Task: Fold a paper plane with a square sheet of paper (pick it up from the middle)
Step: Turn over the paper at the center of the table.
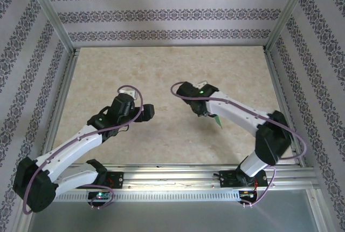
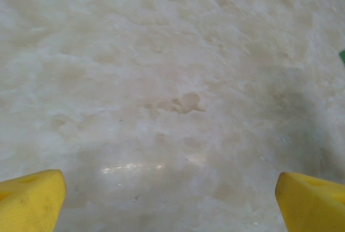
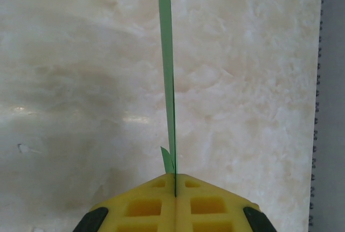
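The green paper (image 3: 168, 81) is folded flat and seen edge-on as a thin vertical strip in the right wrist view. It rises from the seam between the yellow pads of my right gripper (image 3: 175, 181), which is shut on its lower end. A small flap curls off beside the seam. From above, a corner of the paper (image 1: 217, 120) sticks out under my right gripper (image 1: 207, 113), held above the table. A green sliver of the paper (image 2: 342, 55) shows at the right edge of the left wrist view. My left gripper (image 2: 172, 202) hangs open over bare table, its yellow fingertips (image 2: 29, 199) far apart.
The beige marbled tabletop (image 1: 161, 70) is ringed by an aluminium frame (image 1: 172, 170) and patterned walls. A grey patterned wall runs along the right side of the right wrist view. My left gripper (image 1: 145, 112) sits left of centre.
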